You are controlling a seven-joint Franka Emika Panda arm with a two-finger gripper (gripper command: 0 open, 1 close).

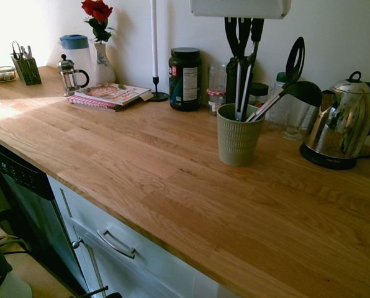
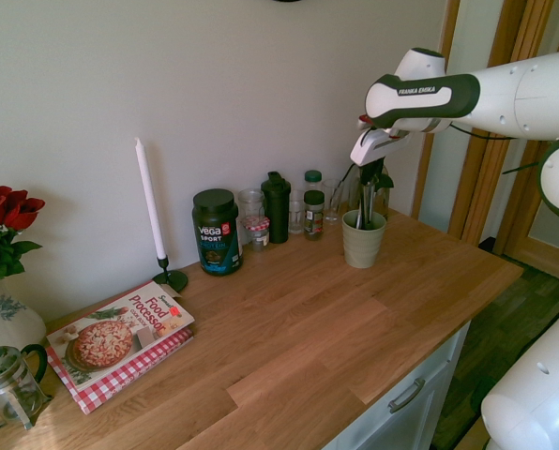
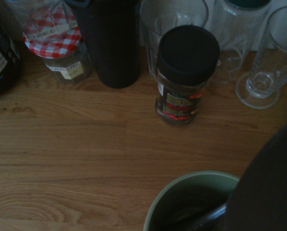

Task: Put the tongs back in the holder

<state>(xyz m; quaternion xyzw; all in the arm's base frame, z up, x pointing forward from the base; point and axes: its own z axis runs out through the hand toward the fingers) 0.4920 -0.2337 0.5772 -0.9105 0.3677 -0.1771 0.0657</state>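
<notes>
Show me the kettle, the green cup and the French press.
Kettle point(image 1: 338, 127): first exterior view, on its shiny metal body.
Green cup point(image 2: 362, 246): second exterior view, on its outer wall.
French press point(image 1: 69, 82): first exterior view, on its glass body.

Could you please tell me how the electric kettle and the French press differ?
The kettle is mostly shiny metal, while the French press has a clear body. The kettle is clearly the bigger; the French press is smaller and slimmer. Both stand upright on the counter and have dark handles.
</notes>
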